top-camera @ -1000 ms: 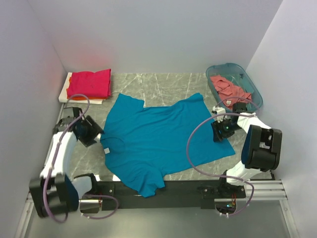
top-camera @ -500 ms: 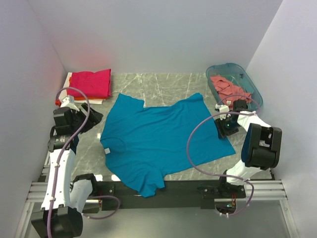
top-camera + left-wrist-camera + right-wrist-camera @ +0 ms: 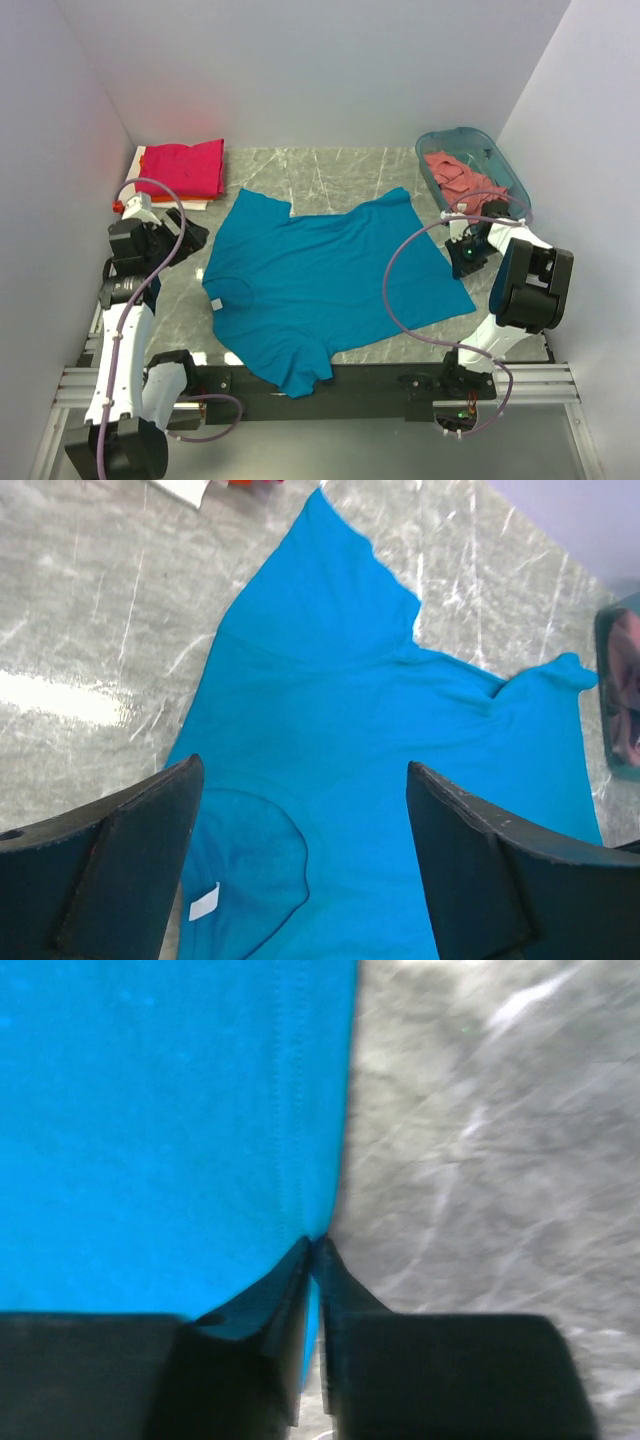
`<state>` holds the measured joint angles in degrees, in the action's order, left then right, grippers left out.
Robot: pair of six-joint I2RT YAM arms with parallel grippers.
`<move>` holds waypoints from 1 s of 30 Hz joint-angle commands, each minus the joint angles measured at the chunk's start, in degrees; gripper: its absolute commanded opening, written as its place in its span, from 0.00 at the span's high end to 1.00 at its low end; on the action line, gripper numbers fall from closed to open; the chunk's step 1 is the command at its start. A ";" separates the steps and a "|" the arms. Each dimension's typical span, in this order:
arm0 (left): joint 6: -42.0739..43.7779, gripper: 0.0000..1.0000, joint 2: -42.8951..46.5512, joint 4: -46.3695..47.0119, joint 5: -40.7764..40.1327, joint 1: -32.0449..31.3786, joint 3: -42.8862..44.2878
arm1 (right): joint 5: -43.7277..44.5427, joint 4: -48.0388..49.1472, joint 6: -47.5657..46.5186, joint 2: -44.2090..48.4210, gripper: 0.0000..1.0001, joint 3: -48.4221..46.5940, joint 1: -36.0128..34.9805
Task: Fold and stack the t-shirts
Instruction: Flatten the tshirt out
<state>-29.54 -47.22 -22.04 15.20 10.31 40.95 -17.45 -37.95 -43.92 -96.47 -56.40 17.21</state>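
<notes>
The teal-blue t-shirt lies spread flat in the middle of the marble table, collar toward the left. My right gripper is at its right hem; in the right wrist view the gripper is shut on the hem edge of the teal cloth. My left gripper hovers open above the bare table left of the shirt; its black fingers frame the collar and white label. A folded magenta-red t-shirt lies on an orange t-shirt at the back left. A salmon-pink t-shirt lies in the basket.
The teal plastic basket stands at the back right, close behind my right arm. A flat white board under the folded stack sits in the back left corner. Walls close in on three sides. The shirt's lower sleeve hangs over the front rail.
My right gripper has shifted slightly right and shut on the teal shirt's hem. My left arm has lifted off the table, shifted slightly toward the back and spread its fingers wider.
</notes>
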 commanded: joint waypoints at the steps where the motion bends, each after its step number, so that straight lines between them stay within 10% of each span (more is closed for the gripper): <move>1: 1.06 0.11 3.18 1.83 -0.43 0.24 -0.34 | -0.13 -5.89 -3.62 0.92 0.89 0.94 0.28; 2: 0.98 0.10 3.54 1.74 -0.52 0.24 -0.69 | -0.21 -6.42 -3.98 1.80 1.00 0.94 0.36; 21: 0.10 0.10 2.32 3.67 4.48 0.24 -2.28 | 11.74 -13.46 -11.36 13.23 0.99 9.03 9.42; 30: 0.19 0.16 -9.26 8.32 15.90 0.15 -0.70 | 1.92 -18.37 -13.12 15.34 0.58 -1.49 9.33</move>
<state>-29.58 -52.93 -18.26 24.05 10.33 39.18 -9.67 -53.69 -54.78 -84.64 -50.85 26.50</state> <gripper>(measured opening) 0.846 0.398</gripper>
